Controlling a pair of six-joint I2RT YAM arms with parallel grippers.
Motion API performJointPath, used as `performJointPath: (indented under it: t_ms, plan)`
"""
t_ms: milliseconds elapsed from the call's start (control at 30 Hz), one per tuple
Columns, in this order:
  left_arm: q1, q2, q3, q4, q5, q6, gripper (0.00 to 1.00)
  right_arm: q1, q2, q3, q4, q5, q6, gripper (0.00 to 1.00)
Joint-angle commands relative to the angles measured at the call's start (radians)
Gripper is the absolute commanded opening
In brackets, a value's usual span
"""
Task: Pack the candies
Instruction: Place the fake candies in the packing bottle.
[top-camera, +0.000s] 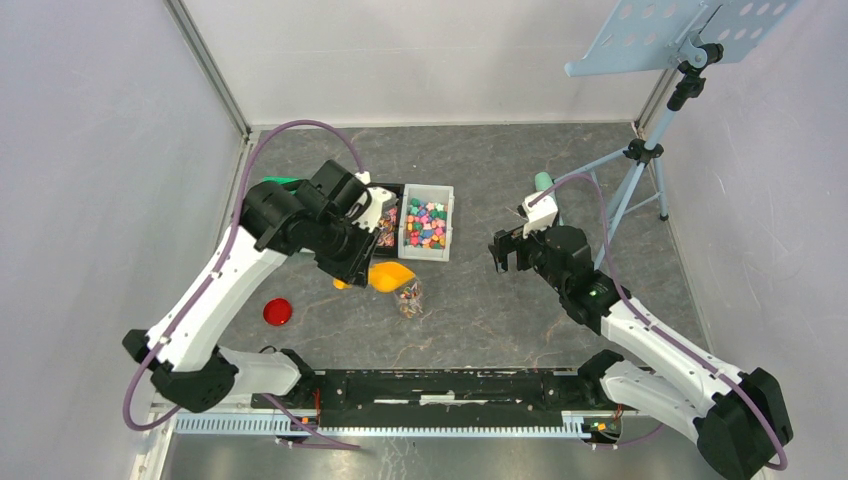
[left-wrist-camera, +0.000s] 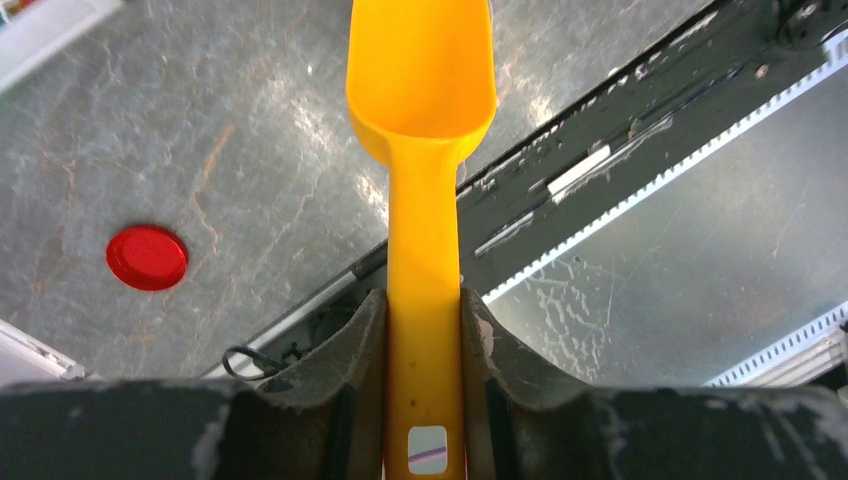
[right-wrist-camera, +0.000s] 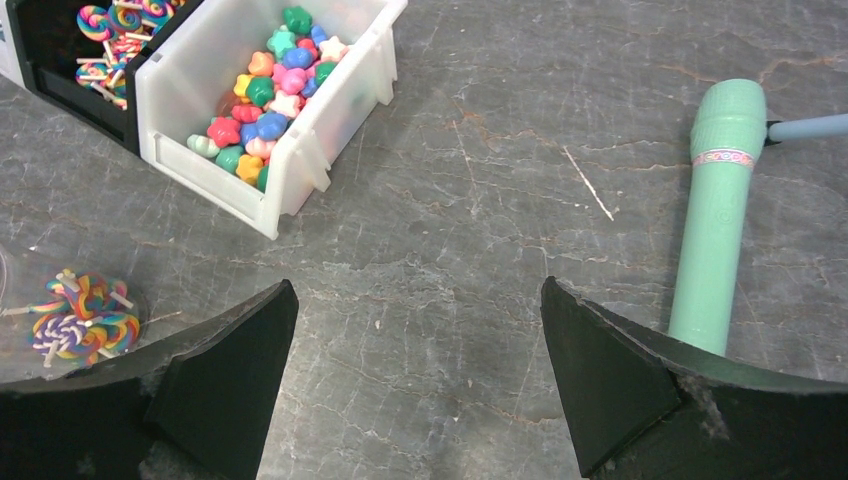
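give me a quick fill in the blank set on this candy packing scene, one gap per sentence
The left gripper grips the orange scoop by its ____.
The right gripper stands ____ and holds nothing.
The flower and star shaped candies lie in the ____ bin.
The round lid is coloured ____.
Missing words: handle, open, white, red.

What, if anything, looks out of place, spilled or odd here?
Nothing spilled or broken. The red lid lies alone, apart from the clear lollipop container. A green tool lies off to the right, away from the white bin.
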Motion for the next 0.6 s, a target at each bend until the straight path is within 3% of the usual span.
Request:
performJointPath:
  t_ms: [0,367,567]
  plan:
    - [-0.004,-0.161,-0.066,0.221,-0.003,0.066,0.02,-0.004,0.026,0.057,0.018,-0.052,0.011,0.98]
    - [-0.004,-0.679,-0.586,0.810,0.016,0.397,0.02,-0.004,0.049,0.100,0.019,-0.142,0.052,0.98]
    - [-0.004,-0.755,-0.683,0.872,-0.089,0.369,0.02,-0.004,0.037,0.104,0.001,-0.150,0.070,0.98]
